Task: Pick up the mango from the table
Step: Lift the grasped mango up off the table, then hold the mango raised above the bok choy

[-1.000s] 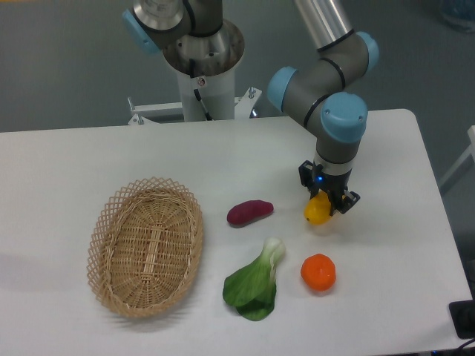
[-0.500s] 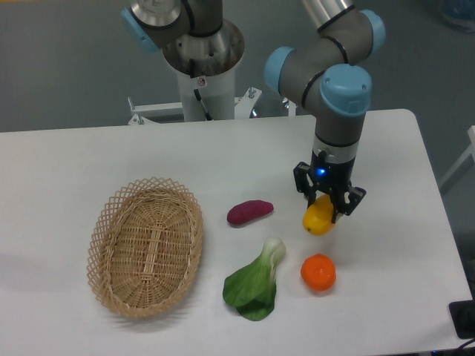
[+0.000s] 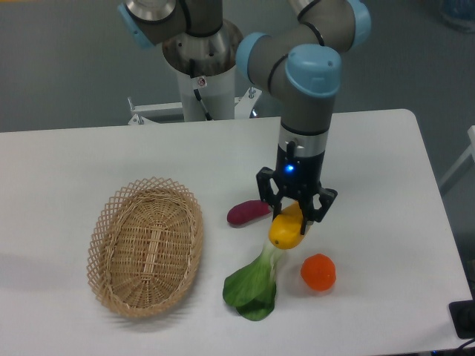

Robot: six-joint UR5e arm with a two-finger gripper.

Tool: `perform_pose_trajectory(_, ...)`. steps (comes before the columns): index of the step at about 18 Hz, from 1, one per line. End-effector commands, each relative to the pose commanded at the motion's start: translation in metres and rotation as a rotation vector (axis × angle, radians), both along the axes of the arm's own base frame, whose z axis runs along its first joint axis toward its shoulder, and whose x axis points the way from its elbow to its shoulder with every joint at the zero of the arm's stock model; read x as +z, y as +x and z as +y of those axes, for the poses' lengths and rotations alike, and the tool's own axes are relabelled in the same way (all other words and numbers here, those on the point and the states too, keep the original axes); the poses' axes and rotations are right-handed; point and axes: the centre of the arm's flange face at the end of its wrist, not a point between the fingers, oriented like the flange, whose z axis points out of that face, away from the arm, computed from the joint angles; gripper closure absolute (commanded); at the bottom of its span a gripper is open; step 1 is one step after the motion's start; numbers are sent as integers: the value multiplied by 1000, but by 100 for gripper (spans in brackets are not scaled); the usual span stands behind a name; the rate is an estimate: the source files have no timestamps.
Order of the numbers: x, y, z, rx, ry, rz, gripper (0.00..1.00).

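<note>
White bench fills most of what I can see, with grey floor behind it and the robot's pedestal at the far edge. Over on the left sits an oval wicker basket, with nothing in it that I can see. Moving right, a purple sweet potato lies near the middle, and in front of it a head of bok choy. Above the bok choy's white stem hangs the gripper, its two fingers closed around the mango — the yellow fruit looks clear of the bench, held tilted. Further right, a tangerine rests untouched. By my reckoning the pick is essentially done — what remains is only keeping that hold secure.
</note>
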Motion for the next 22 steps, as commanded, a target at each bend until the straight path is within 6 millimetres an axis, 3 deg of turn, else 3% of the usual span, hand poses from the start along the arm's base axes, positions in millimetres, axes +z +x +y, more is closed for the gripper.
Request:
perform_pose_trajectory(10, 18, 8, -3, 36, 38, -8, 44)
perform_pose_trajectory(22, 21, 10, -5, 37, 40, -9, 44)
